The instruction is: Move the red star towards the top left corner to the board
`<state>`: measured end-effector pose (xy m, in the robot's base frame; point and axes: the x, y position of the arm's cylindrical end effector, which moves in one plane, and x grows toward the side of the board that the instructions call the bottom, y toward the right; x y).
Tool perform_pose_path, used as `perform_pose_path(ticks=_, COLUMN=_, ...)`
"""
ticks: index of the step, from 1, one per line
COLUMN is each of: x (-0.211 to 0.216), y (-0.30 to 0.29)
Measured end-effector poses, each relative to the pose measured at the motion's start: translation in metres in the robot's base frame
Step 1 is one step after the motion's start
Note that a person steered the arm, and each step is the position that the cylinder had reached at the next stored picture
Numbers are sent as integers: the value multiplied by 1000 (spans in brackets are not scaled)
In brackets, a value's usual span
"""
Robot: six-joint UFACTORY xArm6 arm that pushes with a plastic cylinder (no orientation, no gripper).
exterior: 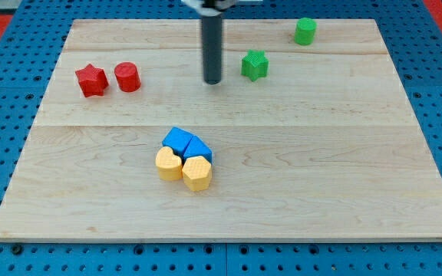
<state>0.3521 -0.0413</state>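
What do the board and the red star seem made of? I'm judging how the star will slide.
The board looks like pale, smooth wood: grain lines and plank seams show. The red star looks like matte plastic, possibly printed; its colour is uniform with no gloss. My tip is right of it, apart.

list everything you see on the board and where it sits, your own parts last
red star block: 1, red, view's left, upper part of board
red cylinder block: 1, red, just right of the star, small gap between
green star-like block: 1, green, upper middle, right of my tip
green cylinder-like block: 1, green, near the view's top right
blue blocks: 2, blue, centre, shapes unclear, touching
yellow blocks: 2, yellow, directly below the blue ones, clustered together
wooden board: 1, pale wood, on blue pegboard
dark rod, my tip: 1, dark, upper middle, between red cylinder and green star, touching neither
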Motion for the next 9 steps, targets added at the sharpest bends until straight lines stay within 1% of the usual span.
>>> perform_pose_path(ticks=2, x=34, y=-117)
perform_pose_path(ticks=4, x=33, y=-202)
perform_pose_path(ticks=6, x=3, y=-189)
perform_pose_path(ticks=7, x=-16, y=-170)
perform_pose_path(ticks=8, x=-46, y=-156)
perform_pose_path(ticks=9, x=-69, y=-129)
